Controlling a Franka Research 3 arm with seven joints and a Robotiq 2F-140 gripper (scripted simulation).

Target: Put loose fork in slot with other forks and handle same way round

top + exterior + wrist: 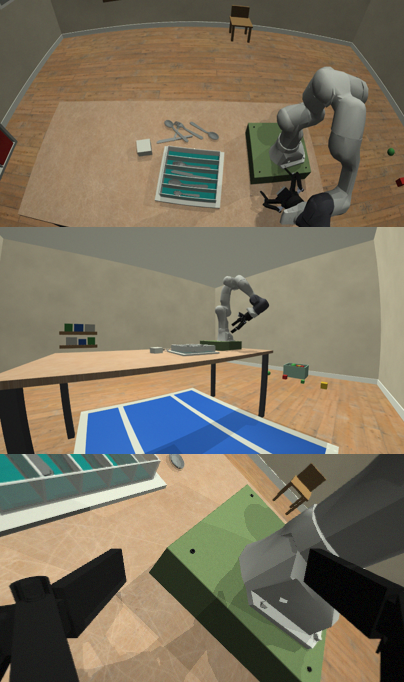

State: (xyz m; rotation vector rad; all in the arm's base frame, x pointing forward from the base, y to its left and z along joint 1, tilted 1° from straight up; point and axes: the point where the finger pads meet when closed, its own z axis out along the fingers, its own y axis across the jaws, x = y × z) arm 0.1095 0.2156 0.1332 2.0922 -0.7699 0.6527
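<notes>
Four loose pieces of cutlery lie in a cluster on the tabletop (84, 169) just beyond the tray (221, 180): the fork (187, 130), a spoon (175, 130) crossing beside it, a knife (173, 139) under them, and a second spoon (204, 131) slightly apart toward the base. The fork's head points toward the far wall and its handle runs toward the green base (255, 152). The tray has five slots; the second from the far side holds a fork (183, 164), with a knife (187, 174), a spoon (186, 184) and another piece (184, 194) in the slots nearer the camera. A small white box (143, 146) sits beside the tray. The gripper (282, 195) hangs high above the tabletop's near corner by the base, well apart from the fork, its jaws spread wide and holding nothing.
</notes>
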